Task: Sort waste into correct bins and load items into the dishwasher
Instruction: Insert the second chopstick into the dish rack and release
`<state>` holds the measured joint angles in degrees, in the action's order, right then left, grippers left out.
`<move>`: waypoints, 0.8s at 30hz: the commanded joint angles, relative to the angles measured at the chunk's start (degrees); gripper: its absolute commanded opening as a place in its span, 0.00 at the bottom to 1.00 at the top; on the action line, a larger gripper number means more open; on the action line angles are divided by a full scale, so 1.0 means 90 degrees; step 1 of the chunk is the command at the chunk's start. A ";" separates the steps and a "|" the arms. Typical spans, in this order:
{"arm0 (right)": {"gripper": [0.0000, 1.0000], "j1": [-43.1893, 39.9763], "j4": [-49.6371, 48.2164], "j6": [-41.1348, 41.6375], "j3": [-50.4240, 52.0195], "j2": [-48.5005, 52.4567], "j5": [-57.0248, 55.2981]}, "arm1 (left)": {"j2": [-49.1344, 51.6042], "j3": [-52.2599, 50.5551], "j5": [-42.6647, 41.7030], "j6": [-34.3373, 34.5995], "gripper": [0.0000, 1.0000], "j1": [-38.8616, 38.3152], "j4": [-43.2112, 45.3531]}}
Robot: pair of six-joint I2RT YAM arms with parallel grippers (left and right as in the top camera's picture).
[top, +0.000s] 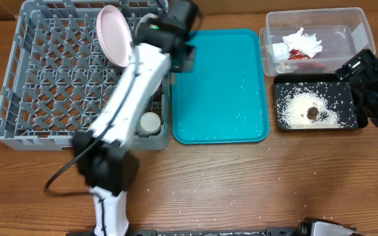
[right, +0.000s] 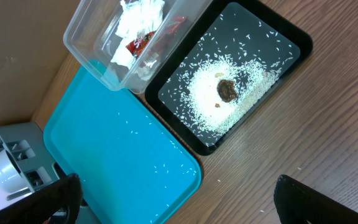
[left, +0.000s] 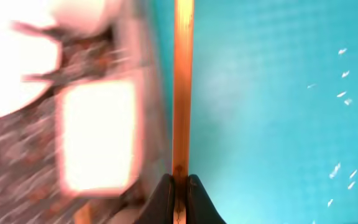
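My left gripper (left: 180, 185) is shut on wooden chopsticks (left: 183, 93) that run straight ahead along the edge between the grey dish rack (top: 38, 78) and the teal tray; in the overhead view the gripper (top: 181, 58) is at the rack's right wall. A pink plate (top: 113, 36) stands upright in the rack and a white cup (top: 150, 122) sits at its front right. The clear tub (top: 346, 26) holds the white napkin (top: 300, 42) and red wrapper (top: 302, 56). The black tray (top: 346, 121) holds rice (top: 297, 108) and the brown lump (top: 313, 113). My right gripper (right: 178, 186) is open and empty. The bowls are hidden.
The large teal tray (top: 218, 85) lies between the rack and the bins, with a few rice grains on it. A few grains also lie on the wooden table (top: 241, 183) in front. The left arm stretches over the rack's right side.
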<state>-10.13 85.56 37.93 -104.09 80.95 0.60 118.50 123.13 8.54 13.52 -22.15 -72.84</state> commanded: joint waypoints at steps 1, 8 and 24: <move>1.00 -0.0024 -0.0015 0.0029 -0.0085 -0.0044 -0.0056 | -0.0583 0.0092 0.0544 -0.0216 0.04 0.0680 -0.0549; 1.00 -0.0024 -0.0015 0.0029 -0.0085 -0.0044 -0.0056 | -0.0503 -0.0563 0.0551 -0.0580 0.04 0.1666 -0.0872; 1.00 -0.0024 -0.0015 0.0029 -0.0085 -0.0044 -0.0053 | -0.0498 -0.2356 0.0556 -0.0527 0.24 0.1739 -0.0369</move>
<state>-10.13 85.58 37.91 -104.09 80.95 0.62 113.65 102.35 12.88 8.36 -6.37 -76.60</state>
